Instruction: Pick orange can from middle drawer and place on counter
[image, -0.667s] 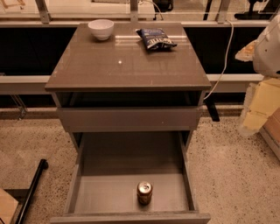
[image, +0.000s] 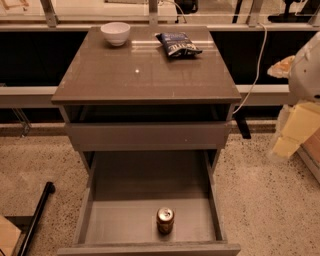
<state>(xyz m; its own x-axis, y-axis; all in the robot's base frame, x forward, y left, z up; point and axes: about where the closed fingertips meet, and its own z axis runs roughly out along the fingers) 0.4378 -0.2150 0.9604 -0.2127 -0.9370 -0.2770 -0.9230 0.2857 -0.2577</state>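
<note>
The orange can (image: 165, 220) stands upright on the floor of the open middle drawer (image: 115, 220), near its front edge and a little right of centre. The counter (image: 145, 70) is the glossy grey-brown top of the cabinet above it. My gripper (image: 289, 134) is a cream-coloured piece under the white arm at the right edge of the camera view. It hangs beside the cabinet, well to the right of the drawer and far from the can, with nothing seen in it.
A white bowl (image: 115, 33) sits at the counter's back left and a dark blue snack bag (image: 178, 44) at its back right. The shallower top drawer (image: 150, 134) is slightly pulled out. A black pole (image: 37, 210) lies on the speckled floor at the left.
The arm at the right edge has sunk slightly. The can, drawers and counter items have not moved.
</note>
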